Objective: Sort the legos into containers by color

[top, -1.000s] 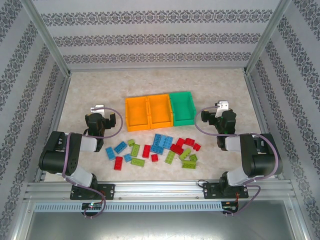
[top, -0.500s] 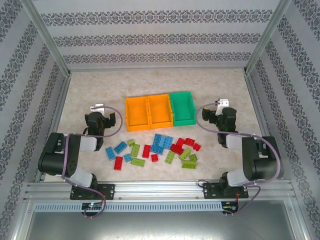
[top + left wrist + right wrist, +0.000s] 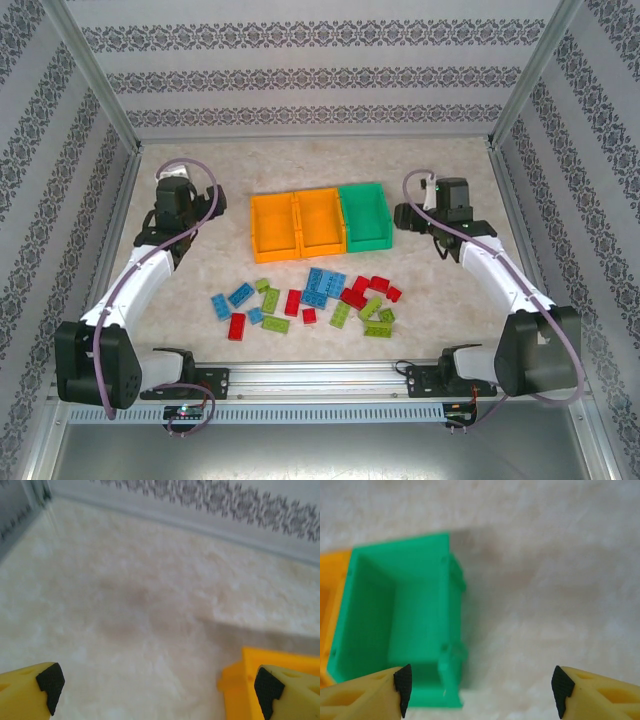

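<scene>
1. the left gripper (image 3: 159, 691) hovers over bare table (image 3: 200, 165), beyond and left of the bins. its jaws stand wide apart with nothing between them. in its wrist view a corner of the left orange bin (image 3: 272, 226) sits just by the right finger.
2. the three containers stand in a row, touching: the left orange bin, the middle orange bin (image 3: 318, 222), then the green bin (image 3: 363, 218). all three look empty.
3. the legos (image 3: 322, 285) lie scattered on the table nearer the arm bases than the bins. blue ones are mostly left and centre, red and lime green mixed to the right. several touch or crowd each other; a blue brick (image 3: 220, 307) and a red brick (image 3: 237, 325) at the left end lie more apart.
4. the right gripper (image 3: 481, 690) hangs just beside the green bin's right wall, jaws wide apart and holding nothing. its left finger is above the bin's near corner.
5. judging from this, sorting has not begun: no brick is in a bin or in a jaw, and both grippers are well apart from the pile.
6. the next move calls for drawing a gripper back toward the pile, lowering it over one loose brick, and closing across its narrow sides. lime green bricks likely belong in the green bin.
</scene>
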Motion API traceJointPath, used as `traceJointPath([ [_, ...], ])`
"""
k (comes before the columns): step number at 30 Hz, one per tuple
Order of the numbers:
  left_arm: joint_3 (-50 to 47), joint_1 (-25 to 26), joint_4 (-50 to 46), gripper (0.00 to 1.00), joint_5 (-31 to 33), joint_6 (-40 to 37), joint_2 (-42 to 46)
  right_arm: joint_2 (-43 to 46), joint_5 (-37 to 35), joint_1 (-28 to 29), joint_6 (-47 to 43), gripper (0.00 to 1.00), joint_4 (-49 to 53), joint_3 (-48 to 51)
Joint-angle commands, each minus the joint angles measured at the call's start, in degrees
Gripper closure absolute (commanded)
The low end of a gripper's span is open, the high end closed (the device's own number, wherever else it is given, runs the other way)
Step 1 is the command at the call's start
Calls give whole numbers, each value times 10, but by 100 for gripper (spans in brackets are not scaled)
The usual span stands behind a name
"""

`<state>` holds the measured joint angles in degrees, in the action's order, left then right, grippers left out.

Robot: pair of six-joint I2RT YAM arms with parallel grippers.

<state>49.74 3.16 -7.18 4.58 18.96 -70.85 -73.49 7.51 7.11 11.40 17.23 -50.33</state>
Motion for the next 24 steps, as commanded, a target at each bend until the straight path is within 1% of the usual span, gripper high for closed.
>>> traceJointPath([
  [1,-5,14,-124,0,-46,64,11,42,18,24,46,24,97,20],
  [6,-25,28,-149,0,-72,96,31,79,8,78,64,26,131,45],
  [10,-35,44,-158,0,-91,102,42,77,2,131,83,27,188,45],
  [14,-35,71,-162,0,-91,91,47,70,-21,174,128,29,241,46],
  [19,-42,103,-148,0,-86,85,51,70,-42,208,161,30,230,78],
  [24,-46,111,-143,0,-86,83,58,53,-63,218,176,30,245,88],
])
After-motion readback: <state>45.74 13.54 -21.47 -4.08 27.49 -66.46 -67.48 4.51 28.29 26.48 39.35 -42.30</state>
